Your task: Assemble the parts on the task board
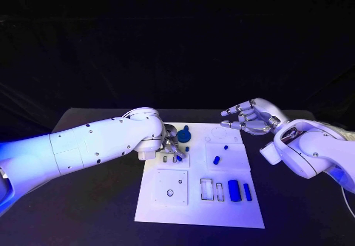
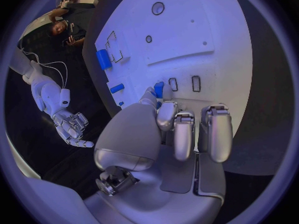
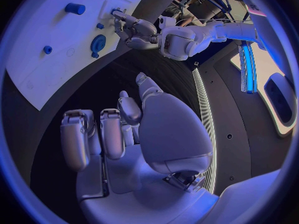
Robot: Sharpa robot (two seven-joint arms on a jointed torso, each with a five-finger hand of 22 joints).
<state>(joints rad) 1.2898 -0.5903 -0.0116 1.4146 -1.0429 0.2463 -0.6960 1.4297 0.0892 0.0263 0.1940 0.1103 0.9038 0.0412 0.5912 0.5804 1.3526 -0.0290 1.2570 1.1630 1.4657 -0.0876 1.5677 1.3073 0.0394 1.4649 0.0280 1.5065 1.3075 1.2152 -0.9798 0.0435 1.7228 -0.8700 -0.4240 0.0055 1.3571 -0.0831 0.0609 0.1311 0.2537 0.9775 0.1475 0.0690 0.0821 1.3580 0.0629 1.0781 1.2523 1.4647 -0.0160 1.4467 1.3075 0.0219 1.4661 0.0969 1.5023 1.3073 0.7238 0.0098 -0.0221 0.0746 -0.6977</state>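
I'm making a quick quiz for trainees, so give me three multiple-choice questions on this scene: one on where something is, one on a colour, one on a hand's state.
1. Where is the large blue cylinder?
A. In the right hand
B. On the task board, right part of the side nearest the robot
C. On the black table, off the board

2. What colour is the task board?
A. White
B. Red
C. Green

3. How is the right hand?
A. Gripping a blue part
B. Pressed flat on the board
C. Open, holding nothing

Answers: B, the large blue cylinder lies on the board beside a slim blue bar; A, the task board is white; C, the right hand has its fingers spread and empty.
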